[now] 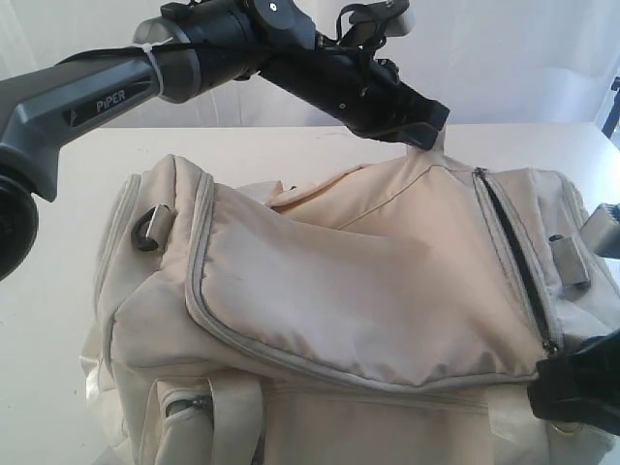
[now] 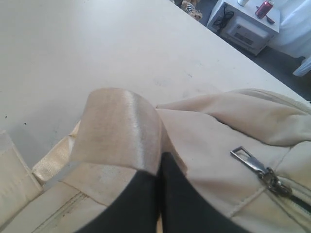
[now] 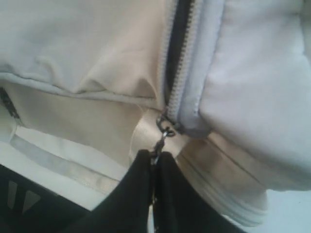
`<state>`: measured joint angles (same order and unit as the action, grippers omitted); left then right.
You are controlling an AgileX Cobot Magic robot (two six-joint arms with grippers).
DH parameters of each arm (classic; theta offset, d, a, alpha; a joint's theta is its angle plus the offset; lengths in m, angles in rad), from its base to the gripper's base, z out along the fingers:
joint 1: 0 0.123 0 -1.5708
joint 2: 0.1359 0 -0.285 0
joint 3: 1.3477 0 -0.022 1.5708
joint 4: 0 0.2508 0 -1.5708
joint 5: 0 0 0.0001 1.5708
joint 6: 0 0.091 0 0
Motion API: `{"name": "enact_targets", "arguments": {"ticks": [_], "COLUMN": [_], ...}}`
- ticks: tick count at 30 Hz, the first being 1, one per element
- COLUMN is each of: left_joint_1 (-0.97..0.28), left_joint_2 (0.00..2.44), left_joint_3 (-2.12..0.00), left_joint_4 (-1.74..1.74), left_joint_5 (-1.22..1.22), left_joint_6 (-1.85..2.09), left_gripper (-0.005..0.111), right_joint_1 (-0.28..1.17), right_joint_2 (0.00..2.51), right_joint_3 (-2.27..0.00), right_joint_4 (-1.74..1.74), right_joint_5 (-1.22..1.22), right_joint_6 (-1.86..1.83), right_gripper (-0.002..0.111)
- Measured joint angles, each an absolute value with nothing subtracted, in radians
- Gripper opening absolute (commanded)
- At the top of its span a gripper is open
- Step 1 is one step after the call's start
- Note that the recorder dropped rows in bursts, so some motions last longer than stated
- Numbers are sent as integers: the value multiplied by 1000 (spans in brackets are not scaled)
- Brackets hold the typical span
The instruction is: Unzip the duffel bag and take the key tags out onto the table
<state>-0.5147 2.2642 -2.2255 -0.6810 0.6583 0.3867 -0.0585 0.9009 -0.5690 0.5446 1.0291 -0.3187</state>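
So, closest to the camera, the bag (image 1: 339,281) is seen filling most of the exterior view. It's sat on the white table (image 1: 58,320), with a small side pocket (image 1: 184,405) and a webbing handle (image 1: 237,417) showing along its near edge. At the near right corner the right hand (image 1: 572,387) is parked low against the bag. In its wrist view the fingers are seen pinched tight on the little metal zipper pull (image 3: 163,128), and nothing else is gripped. From that pull the zipper (image 1: 509,242) runs away across the right end of the bag. A dark gap can be made out between its teeth along that stretch, so it's parted there. A grey buckle (image 1: 572,257) is seen just to the right of it, and a black ring (image 1: 147,232) is fixed on the left end. Further back, the left hand (image 1: 426,121) is reached in from the upper left over the bag's far edge. It's clamped on a beige strap (image 2: 121,131), which is drawn up into a loop, and the fabric is tented up under it. In the left wrist view a second pull (image 2: 248,158) is seen lying flat on the fabric near that hand, not touched by it. Past the bag, bare table is all that's seen. Beyond the table's far edge a small white cabinet (image 2: 248,29) can be made out, with a red can (image 2: 264,8) stood on top.
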Motion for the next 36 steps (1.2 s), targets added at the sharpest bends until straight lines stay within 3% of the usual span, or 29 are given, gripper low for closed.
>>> {"name": "enact_targets", "arguments": {"ticks": [4, 7, 10, 18, 29, 36], "left_joint_1": [-515, -510, -501, -494, -443, -440], "left_joint_2": [2264, 2264, 2258, 2183, 2130, 2112], "left_joint_3": [-2225, -2226, -2228, -2228, -2230, -2188], "left_joint_4": [-674, -654, -621, -569, -639, -735], "left_joint_5": [645, 604, 599, 787, 1114, 1131], "left_joint_6": [403, 430, 439, 496, 602, 645], "left_gripper": [16, 45, 55, 55, 48, 48], "right_joint_1": [-59, -59, -59, -59, -59, -59], "right_joint_2": [899, 899, 899, 899, 899, 899], "right_joint_3": [-556, -554, -549, -549, -761, -896], "right_joint_4": [549, 551, 551, 551, 491, 394], "right_joint_5": [989, 981, 986, 986, 1138, 1136], "right_joint_6": [-325, -339, -343, -347, -351, -334], "right_gripper": [4, 17, 23, 50, 50, 50]}}
